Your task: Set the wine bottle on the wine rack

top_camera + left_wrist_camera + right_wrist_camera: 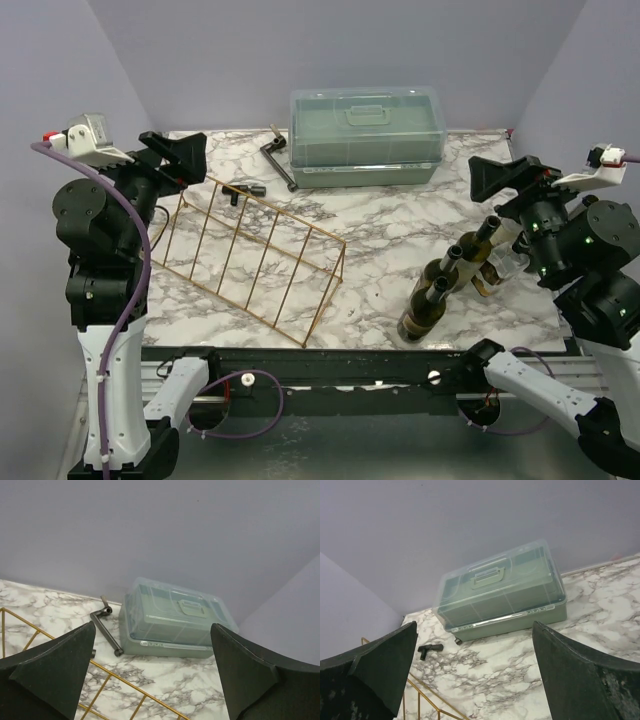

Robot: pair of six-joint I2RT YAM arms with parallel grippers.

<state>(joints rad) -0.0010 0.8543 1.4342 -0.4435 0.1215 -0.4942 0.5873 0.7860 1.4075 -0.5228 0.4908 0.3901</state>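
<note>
Three dark wine bottles [424, 308] stand side by side on the marble table at the right, necks pointing up. The wine rack [250, 255], a gold wire prism, lies left of centre; its bars also show in the left wrist view [115, 677] and the right wrist view [420, 692]. My left gripper [178, 155] hangs open above the rack's far left end, nothing between its fingers [152, 625]. Raised behind the bottles, my right gripper [505, 177] is open and empty too [475, 623]. No bottle shows in either wrist view.
A translucent green lidded box [366, 136] stands at the back centre. A black L-shaped bar [280, 160] lies left of it, and a small black part [243, 188] lies by the rack's far edge. Grey walls close the back and sides.
</note>
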